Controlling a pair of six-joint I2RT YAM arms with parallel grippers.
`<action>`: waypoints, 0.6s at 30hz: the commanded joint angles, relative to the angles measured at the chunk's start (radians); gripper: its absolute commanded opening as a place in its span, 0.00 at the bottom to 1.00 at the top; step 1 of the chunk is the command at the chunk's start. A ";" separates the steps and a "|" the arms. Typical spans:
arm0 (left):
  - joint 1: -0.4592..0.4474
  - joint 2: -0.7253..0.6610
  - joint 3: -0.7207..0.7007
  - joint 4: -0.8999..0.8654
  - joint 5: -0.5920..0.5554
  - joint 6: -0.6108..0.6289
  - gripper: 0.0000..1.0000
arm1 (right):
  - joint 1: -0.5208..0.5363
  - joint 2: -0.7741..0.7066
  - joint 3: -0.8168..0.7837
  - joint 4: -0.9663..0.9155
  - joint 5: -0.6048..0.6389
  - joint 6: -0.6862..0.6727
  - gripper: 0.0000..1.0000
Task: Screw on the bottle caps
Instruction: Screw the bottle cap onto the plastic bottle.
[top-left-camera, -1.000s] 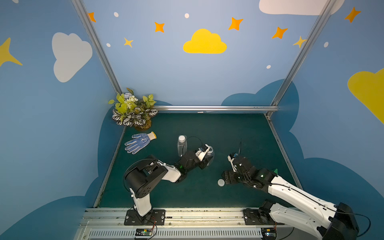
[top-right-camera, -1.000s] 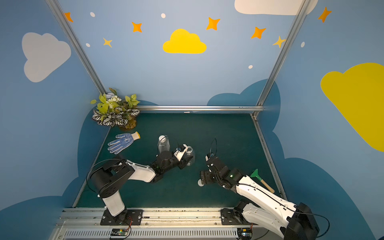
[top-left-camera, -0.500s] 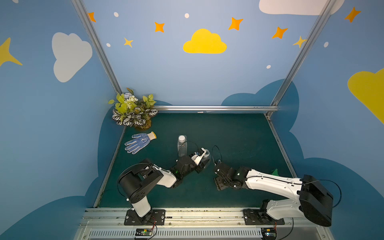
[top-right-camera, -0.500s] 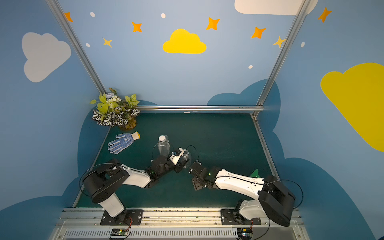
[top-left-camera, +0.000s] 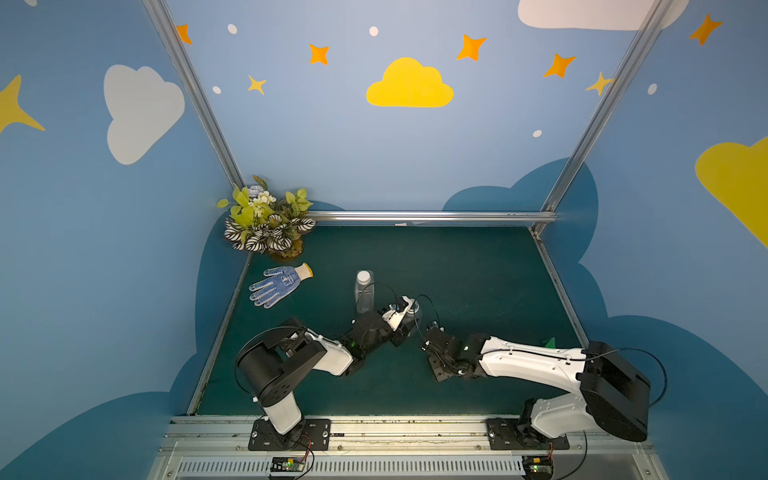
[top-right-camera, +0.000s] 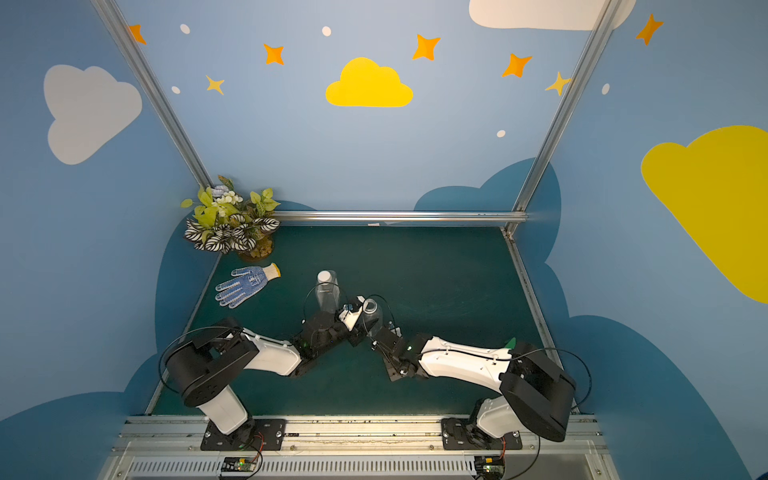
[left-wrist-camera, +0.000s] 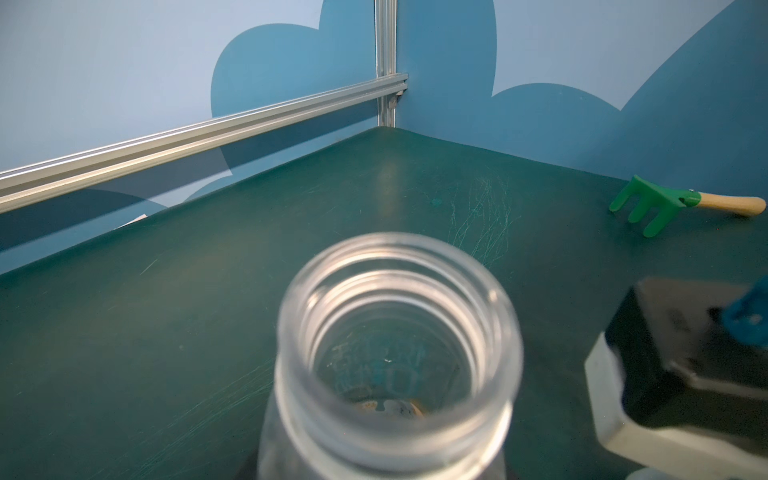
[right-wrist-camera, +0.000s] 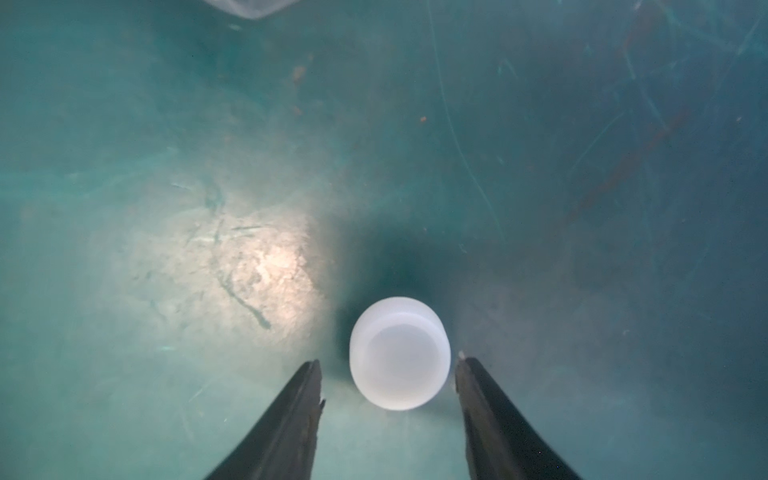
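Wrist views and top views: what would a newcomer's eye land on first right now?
The open, threaded mouth of the round bottle fills the left wrist view, gripped mid-table by the left end effector. In the right wrist view a white cap sits between the open fingers of the right end effector, not yet gripped. Farther back, the rectangular bottle stands already capped.

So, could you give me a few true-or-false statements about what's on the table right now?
1. The round bottle has its cap screwed on. False: its threaded neck is open.
2. The rectangular bottle stands upright, capped. True.
3. A loose white cap sits on the table between the right gripper's fingers. True.
4. The glove is red. False: it is blue and white.
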 joint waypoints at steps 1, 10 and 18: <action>0.001 -0.001 -0.021 0.009 -0.016 0.023 0.48 | 0.007 0.021 0.016 -0.028 0.006 0.026 0.55; 0.001 0.006 -0.021 0.013 -0.018 0.030 0.47 | 0.006 0.051 0.020 -0.034 0.001 0.029 0.48; 0.000 0.012 -0.022 0.019 -0.015 0.032 0.47 | 0.004 0.076 0.024 -0.032 0.004 0.028 0.48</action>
